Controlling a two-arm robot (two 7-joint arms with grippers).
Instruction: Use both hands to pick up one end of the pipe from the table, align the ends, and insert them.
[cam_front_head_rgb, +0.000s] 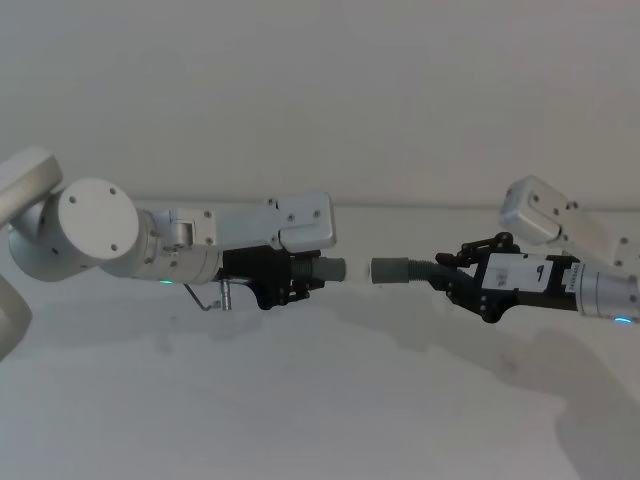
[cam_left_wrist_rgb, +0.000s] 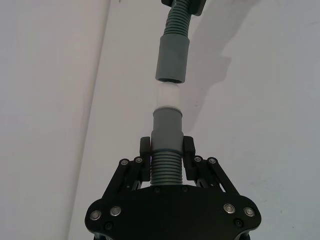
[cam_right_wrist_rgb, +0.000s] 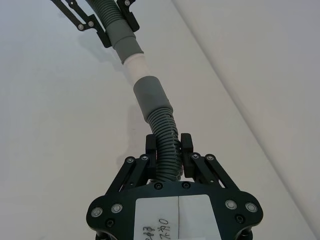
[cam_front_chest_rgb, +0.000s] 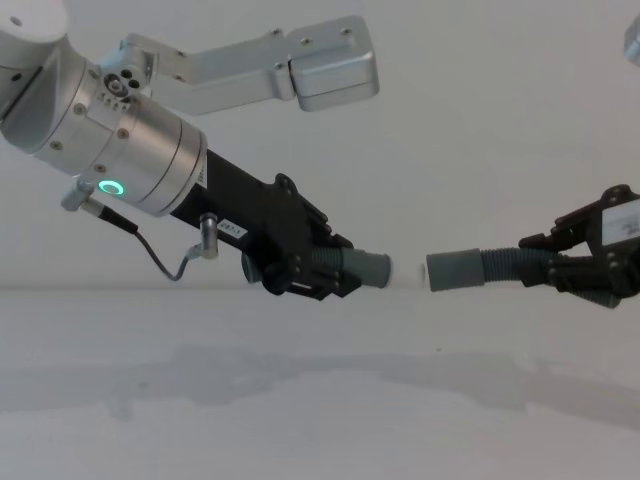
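The ribbed body of one pipe piece (cam_left_wrist_rgb: 166, 167) is pinched between the fingers (cam_left_wrist_rgb: 188, 150) of the left gripper (cam_front_head_rgb: 298, 280), just behind its smooth grey cuff (cam_left_wrist_rgb: 167, 130), from which a white tip (cam_left_wrist_rgb: 167, 97) protrudes. In the right wrist view, the corrugated body of the other pipe piece (cam_right_wrist_rgb: 167, 145) is clamped between the fingers (cam_right_wrist_rgb: 186, 146) of the right gripper (cam_front_head_rgb: 455, 272), with its wider cuff (cam_right_wrist_rgb: 150, 97) carried well ahead of the fingertips.

Both pieces are held above the white table (cam_front_head_rgb: 300, 420), clear of its surface. In the head and chest views the two cuffs are pointed at each other, roughly level and nearly in line. A small gap is seen between the white tip and the open mouth of the right cuff in the chest view; the tip is not yet inserted.

The left arm (cam_front_chest_rgb: 130, 165) is extended from the left side, a green ring light (cam_front_chest_rgb: 111, 187) being lit on it, and the right arm (cam_front_head_rgb: 600, 290) is extended from the right side
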